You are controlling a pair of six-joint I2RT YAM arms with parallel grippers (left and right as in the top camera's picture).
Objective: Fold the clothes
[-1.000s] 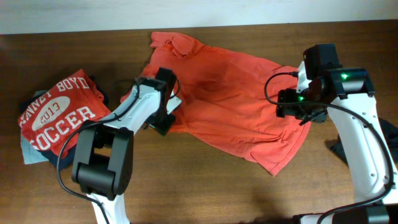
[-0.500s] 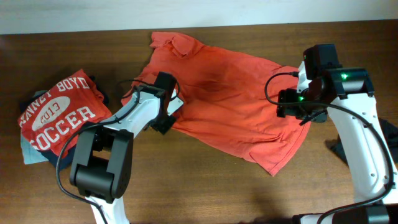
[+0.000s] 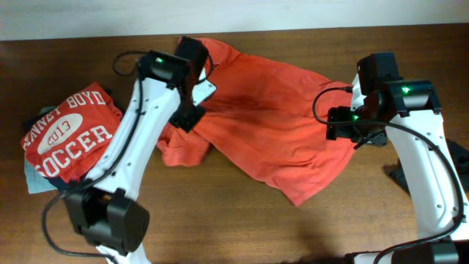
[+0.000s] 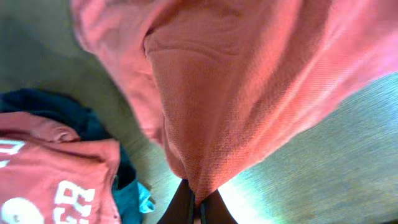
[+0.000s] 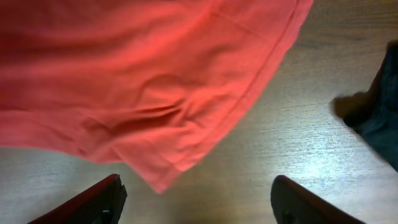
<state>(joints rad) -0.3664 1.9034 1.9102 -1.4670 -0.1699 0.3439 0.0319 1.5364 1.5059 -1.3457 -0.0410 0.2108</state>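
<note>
Overhead: left gripper (image 3: 190, 114) pinches left edge of orange shirt (image 3: 286, 132), prob. to carry it over for fold. Shirt lies spread mid-table (image 3: 234, 220); red SOCCER tee (image 3: 66, 132) piled at left, clear of work.
Left wrist: fingers (image 4: 180, 211) pressed together on fabric ridge, shirt hangs bunched from them.
Right wrist: right gripper (image 5: 196, 190) spread wide, holds nothing, hovers by shirt's hem corner beside dark garment (image 5: 382, 112), likely lining up grab.

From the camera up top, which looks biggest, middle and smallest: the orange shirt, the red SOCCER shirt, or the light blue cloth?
1. orange shirt
2. red SOCCER shirt
3. light blue cloth: only a corner peeks out from under the red one, so its real size is unknown.
</note>
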